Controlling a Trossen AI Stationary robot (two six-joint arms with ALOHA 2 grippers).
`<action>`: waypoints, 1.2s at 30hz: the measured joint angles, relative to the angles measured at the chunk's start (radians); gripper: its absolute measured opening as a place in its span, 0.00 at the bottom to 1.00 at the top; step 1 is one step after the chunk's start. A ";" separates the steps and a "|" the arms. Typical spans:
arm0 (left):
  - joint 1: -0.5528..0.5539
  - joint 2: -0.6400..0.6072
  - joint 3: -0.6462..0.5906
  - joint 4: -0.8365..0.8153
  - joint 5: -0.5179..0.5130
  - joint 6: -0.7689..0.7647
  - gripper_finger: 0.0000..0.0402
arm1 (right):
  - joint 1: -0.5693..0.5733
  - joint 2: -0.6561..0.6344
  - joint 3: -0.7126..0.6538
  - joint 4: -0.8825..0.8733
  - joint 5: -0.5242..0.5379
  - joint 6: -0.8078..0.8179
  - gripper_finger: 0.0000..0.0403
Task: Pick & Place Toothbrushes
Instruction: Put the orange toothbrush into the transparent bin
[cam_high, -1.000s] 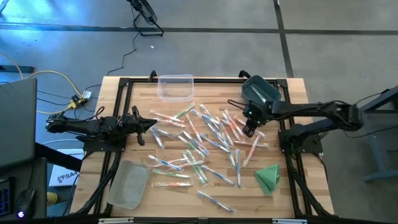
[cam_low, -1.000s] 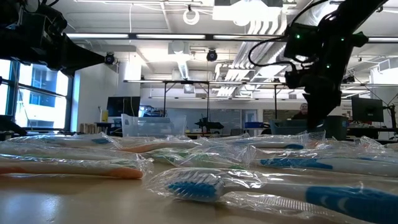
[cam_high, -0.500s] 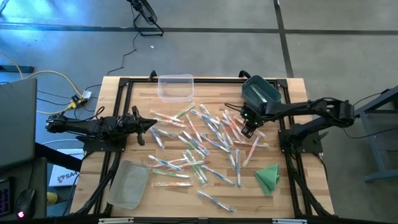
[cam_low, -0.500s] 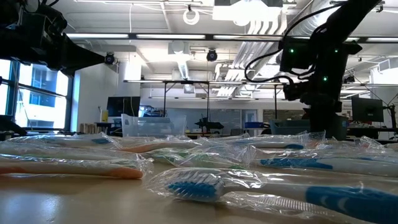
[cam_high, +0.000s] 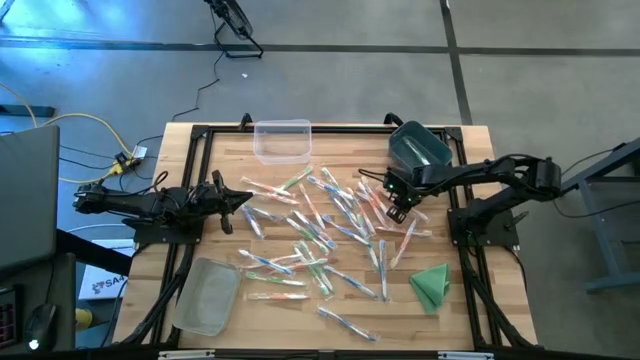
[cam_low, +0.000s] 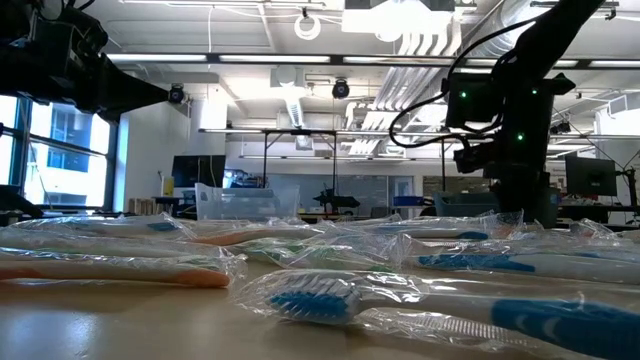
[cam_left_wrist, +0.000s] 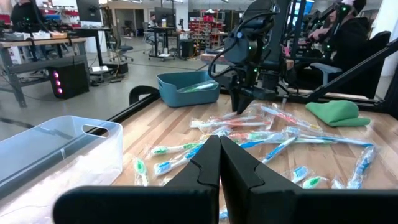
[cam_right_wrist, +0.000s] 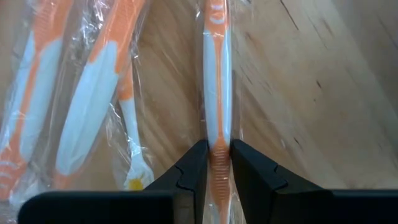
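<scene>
Many wrapped toothbrushes lie scattered over the middle of the wooden table. My right gripper stands at the right side of the heap, pointing steeply down. It is part open astride one orange-and-white toothbrush in a clear wrapper. More orange toothbrushes lie beside that one. My left gripper waits shut at the table's left side, held level above the table and touching nothing; its shut fingers point across the heap. My right gripper has the orange toothbrush's ribbed handle between its two fingers, not yet pinched. The fingers come from above, slanting steeply down. The toothbrush runs straight on from the fingers over the wood.
A teal bin stands at the far right, close behind my right gripper. A clear bin stands at the far middle and another clear container at the near left. A folded green cloth lies at the near right.
My right gripper has sunk toward the table and tipped more steeply downward, staying at the right side of the heap. Its fingers show no change.
</scene>
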 joint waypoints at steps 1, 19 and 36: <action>0.000 0.000 0.000 0.000 0.000 0.000 0.00 | 0.000 0.000 0.000 0.003 0.000 0.000 0.16; 0.000 0.000 0.007 0.006 0.000 0.000 0.00 | 0.000 -0.018 -0.005 0.019 0.021 -0.003 0.06; 0.000 0.000 0.046 0.008 -0.128 -0.002 0.00 | -0.003 -0.182 0.138 0.001 0.131 -0.105 0.06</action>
